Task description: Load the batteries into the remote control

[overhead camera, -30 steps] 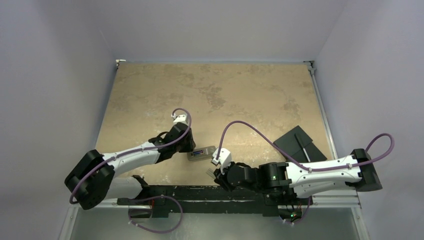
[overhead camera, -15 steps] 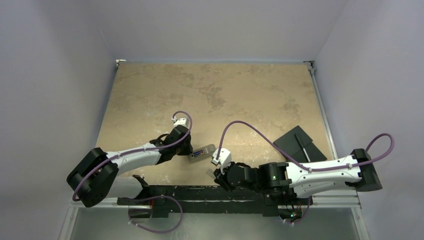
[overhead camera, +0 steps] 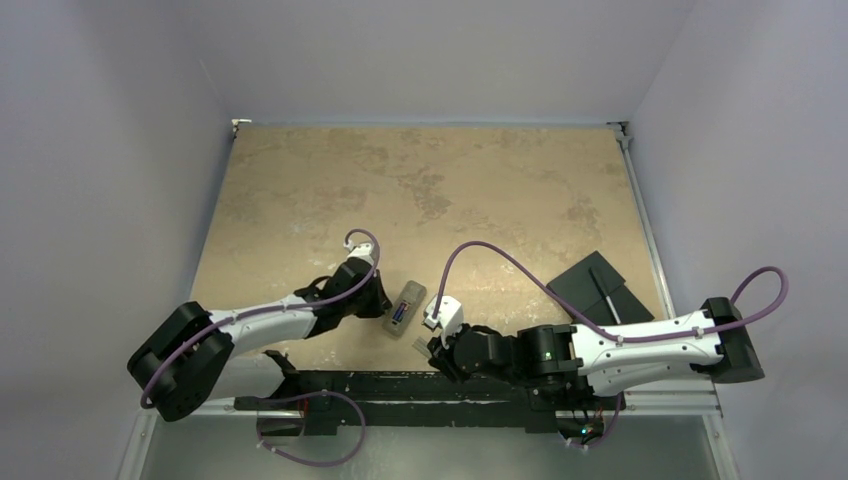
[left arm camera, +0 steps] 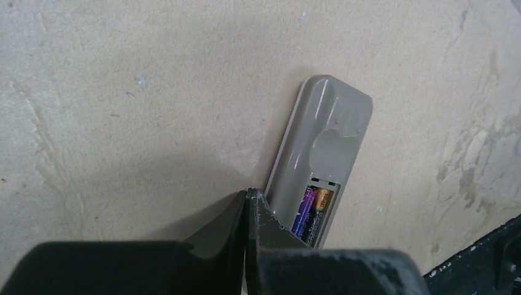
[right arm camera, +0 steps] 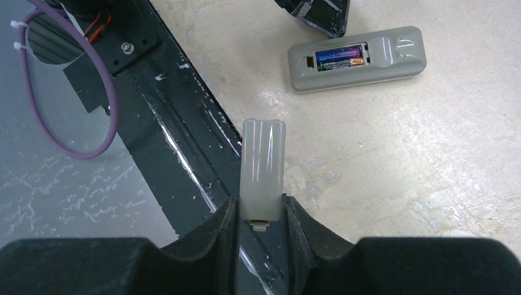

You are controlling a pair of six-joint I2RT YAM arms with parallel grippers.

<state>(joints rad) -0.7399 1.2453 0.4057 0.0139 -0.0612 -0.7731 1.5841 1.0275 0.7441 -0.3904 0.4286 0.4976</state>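
Left gripper (left arm camera: 247, 203) closed beside remote control (left arm camera: 332, 123), right gripper (right arm camera: 260, 208) clamping grey cover (right arm camera: 264, 160), batteries (right arm camera: 338, 57) plain from wrists, seemingly a speck overhead.

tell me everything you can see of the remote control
The remote control is a small slim slab lying face down on the tan table, so its glossy grey plastic underside shows, with a thin white edge. One end has a shallow rounded dip; the other has the battery recess, uncovered, holding two batteries side by side, one purple, one dark with a brassy end. The left gripper, fingers closed, sits right at its long edge by the recess; contact cannot be confirmed.
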